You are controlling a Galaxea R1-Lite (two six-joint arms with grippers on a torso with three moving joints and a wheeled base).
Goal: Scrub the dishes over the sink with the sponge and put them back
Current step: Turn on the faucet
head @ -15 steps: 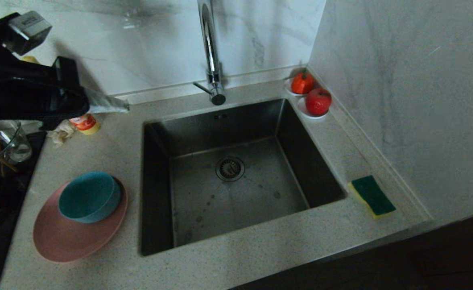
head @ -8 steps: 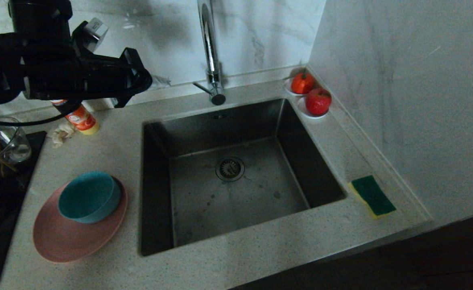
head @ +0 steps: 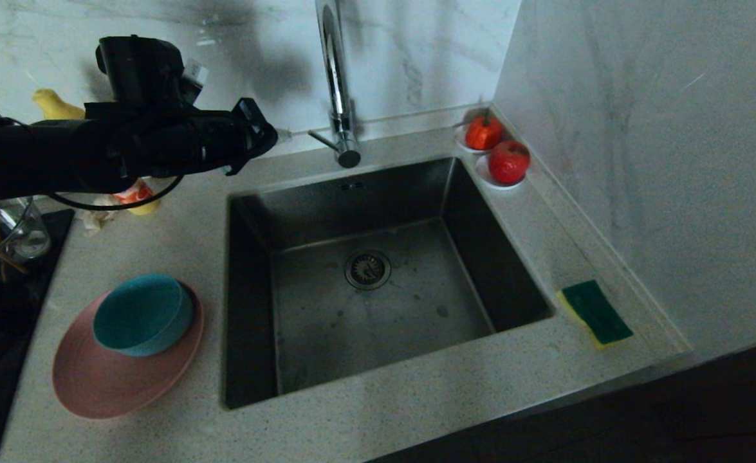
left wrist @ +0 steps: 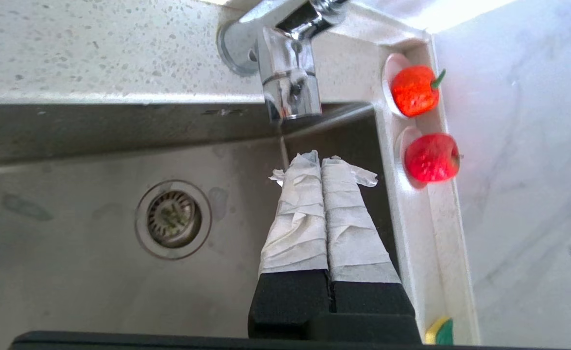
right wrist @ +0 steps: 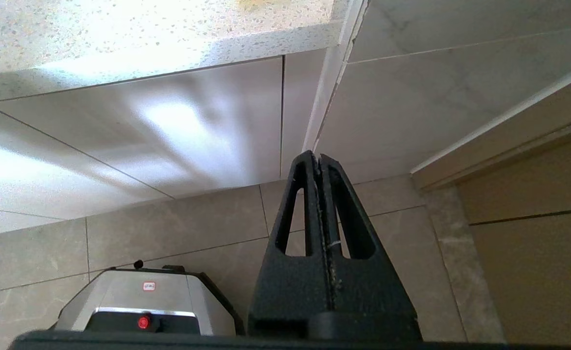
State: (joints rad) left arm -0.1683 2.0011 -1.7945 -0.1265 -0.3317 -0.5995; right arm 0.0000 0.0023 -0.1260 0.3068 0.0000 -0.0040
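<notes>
Near the counter's left front corner sits the pink plate, with the teal bowl resting on its rear half. Behind them, along the left edge, a glass jug holds chopsticks. The left arm reaches in from the left above the counter's back edge; the left gripper has its taped fingers pressed together with nothing between them, hanging over the sink's rear rim close to the faucet. The basin holds only its round drain. In the counter's back right corner, two white saucers carry red fruit. The sponge lies green face up on the right edge, just beside the sink. The right gripper, fingers pressed together, hangs above counter level, just beyond the front edge, pointing at the tiled floor.
</notes>
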